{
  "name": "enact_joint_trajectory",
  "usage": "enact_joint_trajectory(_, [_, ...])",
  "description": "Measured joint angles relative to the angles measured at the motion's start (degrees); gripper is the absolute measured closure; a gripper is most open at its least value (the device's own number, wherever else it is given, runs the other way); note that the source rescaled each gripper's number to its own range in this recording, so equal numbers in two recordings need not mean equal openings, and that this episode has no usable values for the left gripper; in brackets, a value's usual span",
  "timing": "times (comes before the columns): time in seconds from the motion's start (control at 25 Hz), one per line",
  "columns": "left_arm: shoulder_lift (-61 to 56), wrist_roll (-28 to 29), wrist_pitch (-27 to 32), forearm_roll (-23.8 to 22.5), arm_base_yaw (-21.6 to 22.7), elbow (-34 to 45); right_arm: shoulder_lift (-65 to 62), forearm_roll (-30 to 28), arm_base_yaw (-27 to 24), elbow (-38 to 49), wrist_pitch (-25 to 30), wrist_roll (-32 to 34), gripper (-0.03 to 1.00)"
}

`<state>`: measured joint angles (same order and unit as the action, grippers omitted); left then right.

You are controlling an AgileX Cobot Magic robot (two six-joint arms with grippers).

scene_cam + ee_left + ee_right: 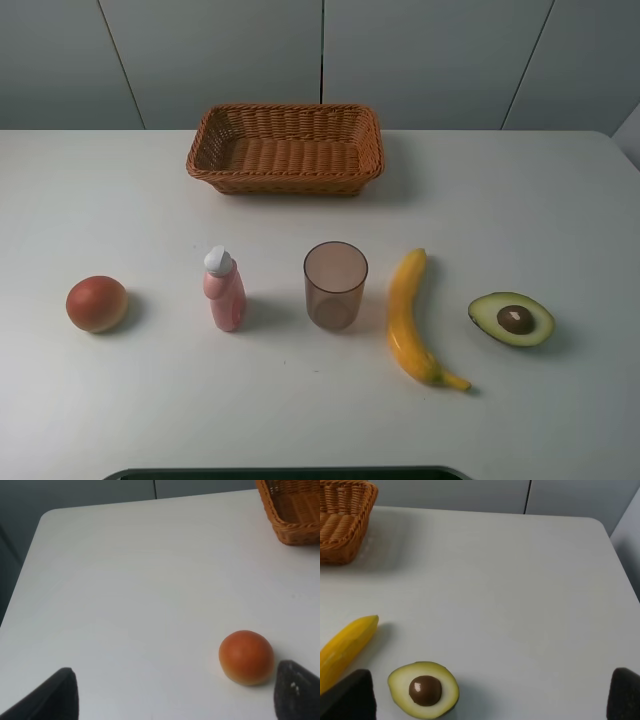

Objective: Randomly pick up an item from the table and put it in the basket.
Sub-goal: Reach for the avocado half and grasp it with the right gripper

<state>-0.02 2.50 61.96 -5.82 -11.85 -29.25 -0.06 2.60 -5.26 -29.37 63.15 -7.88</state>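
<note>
The halved avocado (511,319) lies cut side up on the white table (520,200) at the front right, its brown pit showing. It also shows in the right wrist view (423,689). The wicker basket (286,148) stands empty at the back centre; one of its corners shows in the left wrist view (290,510) and in the right wrist view (342,520). My right gripper (486,702) is open, short of the avocado, which lies near one fingertip (350,695). My left gripper (174,700) is open and empty. Neither gripper shows in the exterior high view.
A row runs along the front: a round reddish-orange fruit (97,303), which sits close to one left fingertip (297,690), a pink bottle (224,290), a translucent brownish cup (335,285) and a yellow banana (412,318), just left of the avocado.
</note>
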Motion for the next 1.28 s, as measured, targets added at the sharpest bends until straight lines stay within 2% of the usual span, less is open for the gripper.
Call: enact_joint_trajectory(1.28, [0.00, 0.00, 0.00, 0.00, 0.00, 0.00, 0.00, 0.00, 0.00, 0.00, 0.00, 0.03, -0.03])
